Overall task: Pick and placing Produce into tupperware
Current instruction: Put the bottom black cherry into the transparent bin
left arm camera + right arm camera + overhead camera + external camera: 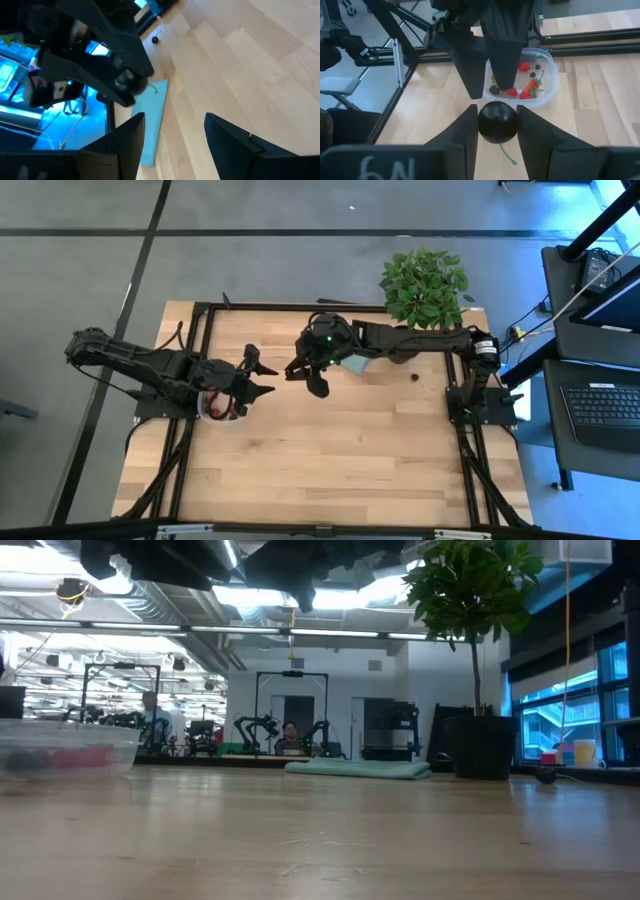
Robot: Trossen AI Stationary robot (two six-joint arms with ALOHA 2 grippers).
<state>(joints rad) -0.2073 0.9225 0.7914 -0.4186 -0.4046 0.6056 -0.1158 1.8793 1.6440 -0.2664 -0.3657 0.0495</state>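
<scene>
The tupperware (538, 80) is a clear, shallow container on the table's left part, with red and dark produce (525, 93) inside. My left gripper (265, 378) hovers open just right of it with nothing between its fingers (131, 137). My right gripper (305, 375) hangs in the air near the table's middle, facing the left one, shut on a dark round berry (497, 122). Another dark berry (413, 376) lies on the wood at the right. My right gripper pinches the dark berry by its two round sides (485, 125) between its two fingers. The fingers slant downward toward the table's left. The berry is lifted clear of the table, and its thin green stem (508, 155) hangs below it.
A flat teal pad (355, 363) lies under the right arm's wrist. A leafy potted plant (425, 285) stands at the far right corner. Black frame rails (200, 340) run along the table's left and right sides. Bare wood stretches across the near half.
</scene>
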